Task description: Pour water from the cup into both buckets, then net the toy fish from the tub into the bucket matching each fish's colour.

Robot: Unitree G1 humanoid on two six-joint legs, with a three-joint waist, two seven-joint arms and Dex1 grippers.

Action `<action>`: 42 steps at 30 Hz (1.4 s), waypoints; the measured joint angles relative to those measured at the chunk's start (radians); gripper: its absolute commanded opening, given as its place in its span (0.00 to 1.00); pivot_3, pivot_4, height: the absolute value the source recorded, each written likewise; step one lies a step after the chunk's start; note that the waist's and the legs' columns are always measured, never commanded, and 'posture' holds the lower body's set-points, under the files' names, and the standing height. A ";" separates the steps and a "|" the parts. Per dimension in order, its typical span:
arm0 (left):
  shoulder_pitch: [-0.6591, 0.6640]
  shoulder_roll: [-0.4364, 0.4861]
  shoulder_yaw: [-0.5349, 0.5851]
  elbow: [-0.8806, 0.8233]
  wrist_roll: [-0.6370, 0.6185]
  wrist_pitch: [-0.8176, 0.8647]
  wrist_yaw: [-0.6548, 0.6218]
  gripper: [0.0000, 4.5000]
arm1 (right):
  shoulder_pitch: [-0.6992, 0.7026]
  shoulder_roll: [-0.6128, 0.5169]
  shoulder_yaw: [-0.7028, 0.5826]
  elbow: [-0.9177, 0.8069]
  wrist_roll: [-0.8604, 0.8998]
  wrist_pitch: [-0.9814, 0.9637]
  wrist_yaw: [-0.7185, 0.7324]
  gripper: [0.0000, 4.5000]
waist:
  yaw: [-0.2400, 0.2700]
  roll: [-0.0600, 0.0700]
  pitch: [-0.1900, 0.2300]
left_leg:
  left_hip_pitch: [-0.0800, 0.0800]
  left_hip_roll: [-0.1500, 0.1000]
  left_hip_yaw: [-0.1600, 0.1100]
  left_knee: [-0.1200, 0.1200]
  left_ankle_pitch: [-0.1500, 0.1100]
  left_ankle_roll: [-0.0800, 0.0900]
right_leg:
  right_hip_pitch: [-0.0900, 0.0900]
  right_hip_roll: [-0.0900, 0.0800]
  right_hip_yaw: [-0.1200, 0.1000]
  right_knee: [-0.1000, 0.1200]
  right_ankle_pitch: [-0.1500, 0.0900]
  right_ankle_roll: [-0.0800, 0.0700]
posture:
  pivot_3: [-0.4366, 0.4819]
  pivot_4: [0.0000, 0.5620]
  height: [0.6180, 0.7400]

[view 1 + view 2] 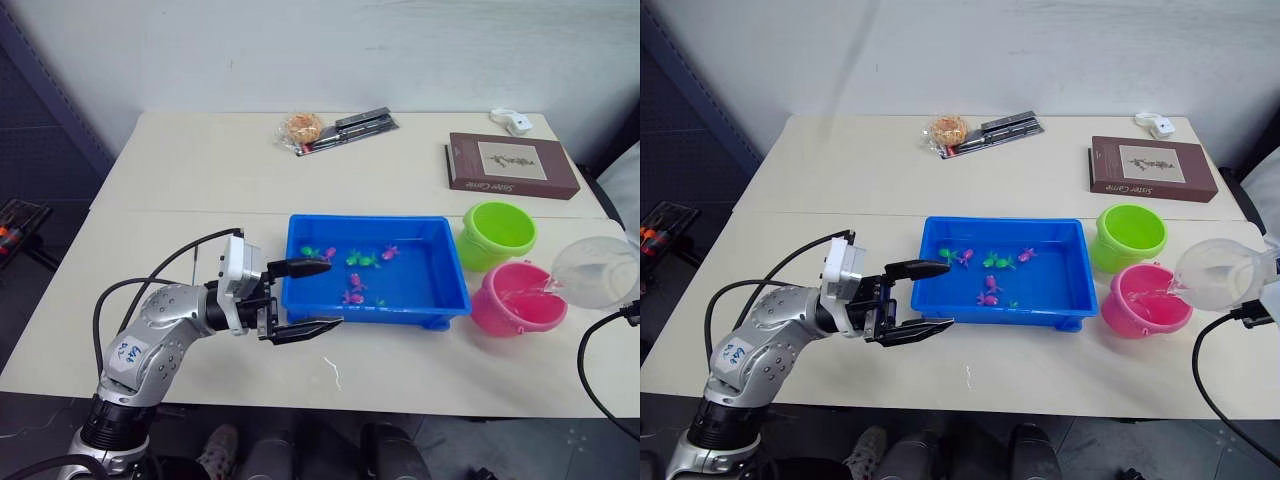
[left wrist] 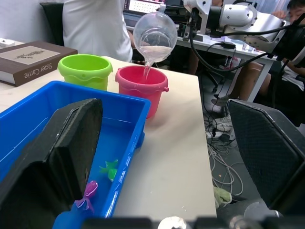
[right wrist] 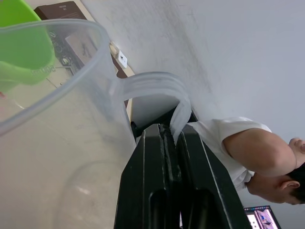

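The clear cup (image 1: pixel 598 271) hangs tilted over the pink bucket (image 1: pixel 518 300), and a thin stream of water runs from its lip into the bucket. My right gripper (image 3: pixel 171 131) is shut on the cup's handle (image 3: pixel 152 83). The lime-green bucket (image 1: pixel 497 234) stands just behind the pink one. Left of both lies the blue tub (image 1: pixel 365 217) holding water and several toy fish, pink (image 1: pixel 353 292) and green (image 1: pixel 360 259). My left gripper (image 1: pixel 333 294) is open at the tub's front left corner, one finger over the water and the other outside the rim, holding nothing.
A brown book (image 1: pixel 510 165) lies at the back right, with a small white object (image 1: pixel 515 122) behind it. A wrapped snack and black packets (image 1: pixel 335 128) sit at the back centre. A person in a white shirt (image 2: pixel 95 28) is beyond the table's right end.
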 measured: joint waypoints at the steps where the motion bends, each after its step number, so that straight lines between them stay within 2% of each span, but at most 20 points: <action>1: 0.000 0.000 0.000 0.000 0.000 0.000 0.000 1.00 | 0.000 -0.004 0.000 0.004 -0.012 -0.008 0.000 0.01 | 0.000 0.000 0.000 | 0.000 0.000 0.000 0.000 0.000 0.000 | 0.000 0.000 0.000 0.000 0.000 0.000 | 0.48 0.27 0.99; 11: 0.000 -0.002 0.000 -0.001 0.007 0.000 0.003 1.00 | -0.011 -0.031 0.001 0.032 -0.105 -0.091 -0.011 0.01 | -0.001 0.000 0.000 | 0.000 0.000 0.000 0.000 0.000 0.000 | 0.000 0.000 0.000 0.000 0.000 0.000 | 0.48 0.27 0.99; 31: -0.040 -0.032 0.001 0.008 0.007 -0.002 -0.008 1.00 | -0.022 -0.018 0.024 0.063 -0.173 -0.174 -0.069 0.01 | -0.001 0.000 0.000 | 0.000 0.000 0.000 0.000 0.000 -0.001 | 0.000 0.000 -0.001 0.000 0.000 0.000 | 0.48 0.27 0.99; 33: -0.040 -0.032 0.002 0.011 0.007 -0.007 -0.014 1.00 | -0.038 0.015 0.028 0.064 -0.120 -0.161 -0.066 0.01 | -0.001 -0.001 0.000 | 0.000 0.000 0.000 0.000 0.001 -0.001 | 0.000 0.001 -0.001 0.000 0.000 0.000 | 0.48 0.27 0.99; 38: -0.041 -0.033 0.005 0.037 0.013 -0.019 -0.016 1.00 | -0.108 0.119 0.028 0.060 0.088 0.017 -0.045 0.01 | -0.002 -0.001 0.001 | 0.000 0.000 0.000 0.001 0.001 -0.001 | 0.000 0.000 -0.001 0.001 0.000 0.000 | 0.48 0.27 0.99; 42: -0.055 -0.041 0.006 0.045 0.013 -0.020 -0.013 1.00 | -0.163 0.126 0.028 0.057 0.227 0.119 -0.004 0.01 | -0.001 -0.002 0.001 | 0.000 0.000 -0.001 0.001 0.001 -0.001 | 0.000 0.000 -0.001 0.001 0.000 0.000 | 0.48 0.27 0.99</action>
